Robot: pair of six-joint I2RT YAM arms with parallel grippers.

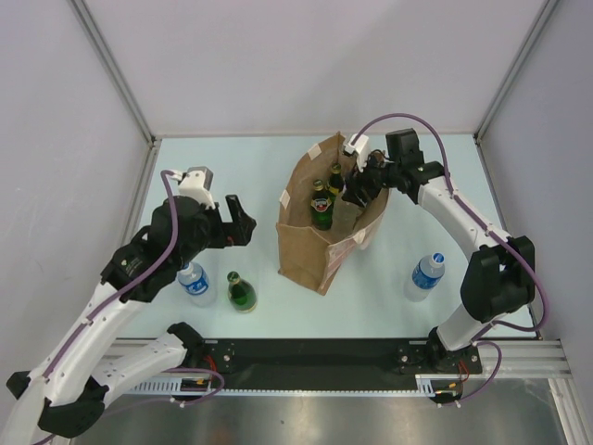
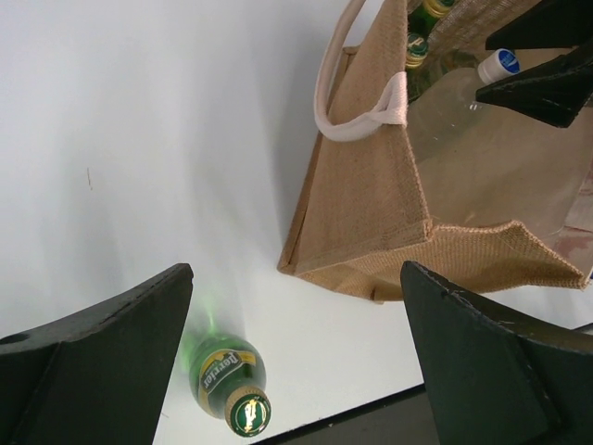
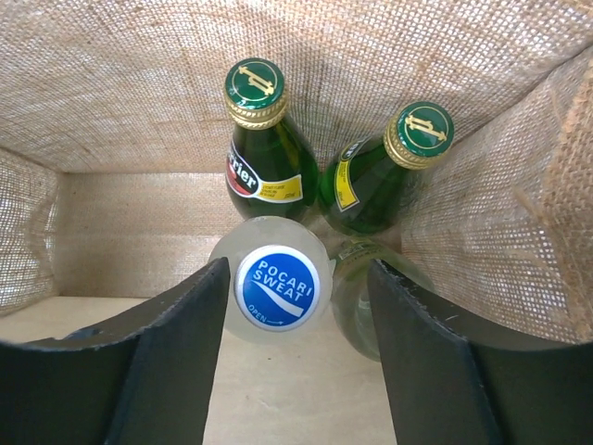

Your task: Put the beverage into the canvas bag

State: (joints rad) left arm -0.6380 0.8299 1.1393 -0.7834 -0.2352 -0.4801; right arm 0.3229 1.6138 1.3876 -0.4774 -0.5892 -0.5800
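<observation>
blue-capped pocari sweat bottle (image 3: 278, 287) stands upright in the canvas bag (image 3: 139, 83) beside two green perrier bottles (image 3: 269, 158), straight below the right gripper (image 3: 298, 271), its jaws parted clear of it; left gripper (image 2: 296, 269) gapes wide, well away.

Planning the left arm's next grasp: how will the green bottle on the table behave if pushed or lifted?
The green bottle looks like glass, so it is probably rigid, slippery and heavy for its size. Standing upright and narrow-necked, it may tip if nudged high.
</observation>
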